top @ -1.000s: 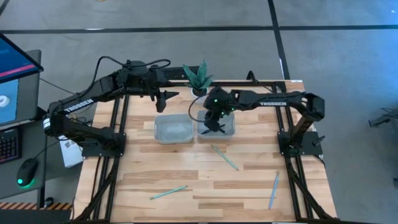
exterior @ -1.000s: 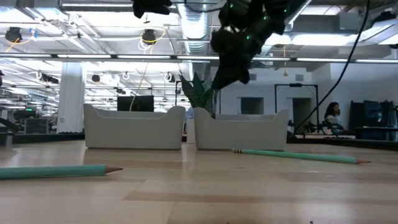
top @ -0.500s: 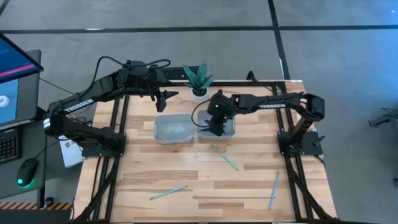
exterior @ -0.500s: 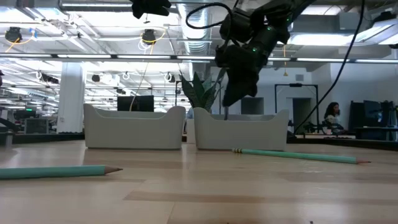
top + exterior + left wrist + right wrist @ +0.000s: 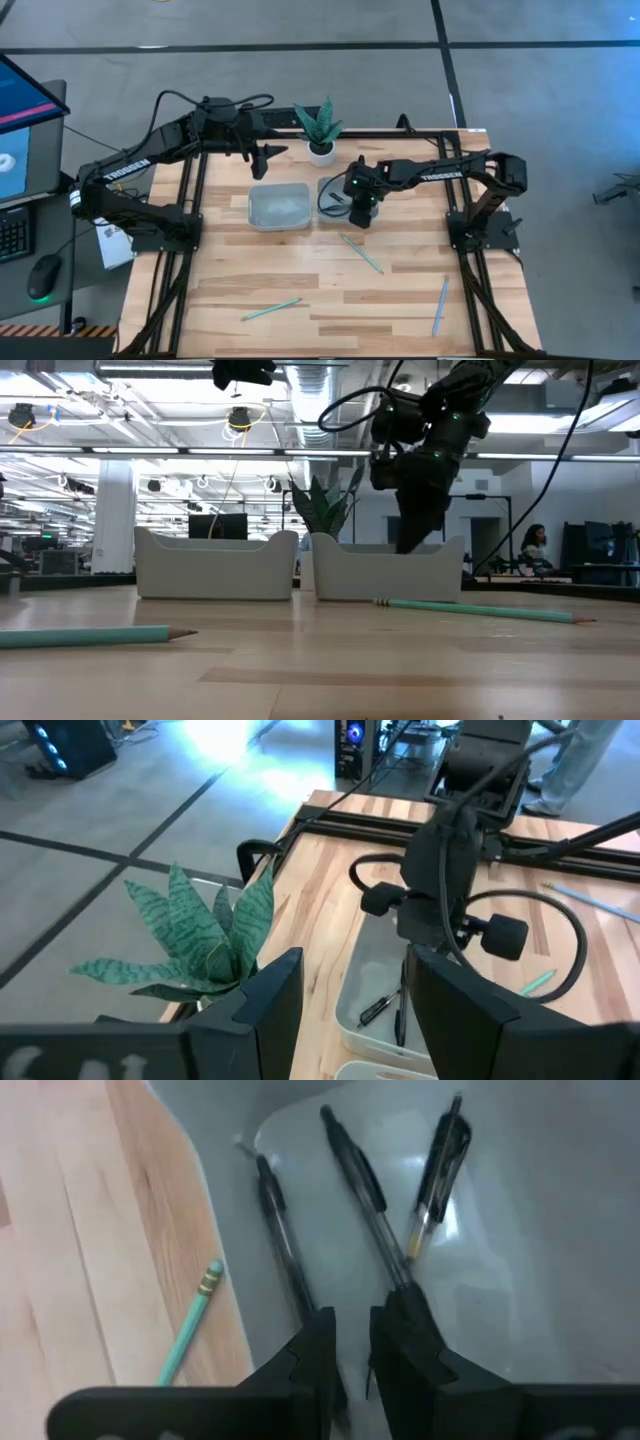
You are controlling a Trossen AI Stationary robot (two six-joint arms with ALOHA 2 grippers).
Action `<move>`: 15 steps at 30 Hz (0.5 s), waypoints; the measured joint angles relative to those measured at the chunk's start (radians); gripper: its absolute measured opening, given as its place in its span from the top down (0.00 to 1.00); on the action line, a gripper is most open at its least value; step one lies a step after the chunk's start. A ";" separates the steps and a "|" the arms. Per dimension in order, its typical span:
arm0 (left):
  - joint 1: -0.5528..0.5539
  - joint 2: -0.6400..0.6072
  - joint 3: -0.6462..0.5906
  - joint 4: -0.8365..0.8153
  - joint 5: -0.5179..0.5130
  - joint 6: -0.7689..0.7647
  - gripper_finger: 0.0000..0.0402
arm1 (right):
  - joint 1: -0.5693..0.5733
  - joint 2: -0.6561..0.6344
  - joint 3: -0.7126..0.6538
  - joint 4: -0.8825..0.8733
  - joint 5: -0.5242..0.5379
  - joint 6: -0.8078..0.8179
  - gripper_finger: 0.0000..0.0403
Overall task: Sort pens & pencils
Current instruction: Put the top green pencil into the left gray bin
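Right gripper reaching down into the right tray, pens inside, pencils still out on the table.

Its fingers stand narrow with nothing visible between them, though the wrist view is close and a thin object there might be hard to see. Three pens lie in the right tray; the nearest pencil rests just in front of that tray, a second well in front and to its right, a third well in front and to its left. The left tray beside it looks empty. The left gripper, moderately open, waits behind the left tray. To do this well, lift clear of the tray wall, spread the fingers, then come down across the nearest pencil's middle, fingers square to its length.
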 joint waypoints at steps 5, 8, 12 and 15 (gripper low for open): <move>0.000 0.000 0.000 0.019 -0.004 0.012 0.58 | 0.000 0.001 -0.001 0.038 0.000 0.000 0.78; 0.000 0.000 0.000 0.019 -0.004 0.017 0.58 | -0.002 -0.007 0.006 0.052 0.001 0.000 0.78; 0.000 0.000 0.000 0.016 -0.024 0.020 0.58 | -0.002 -0.041 0.041 0.051 0.001 -0.001 0.78; 0.000 0.000 0.000 0.013 -0.025 0.019 0.58 | -0.002 -0.095 0.069 0.053 0.002 0.000 0.78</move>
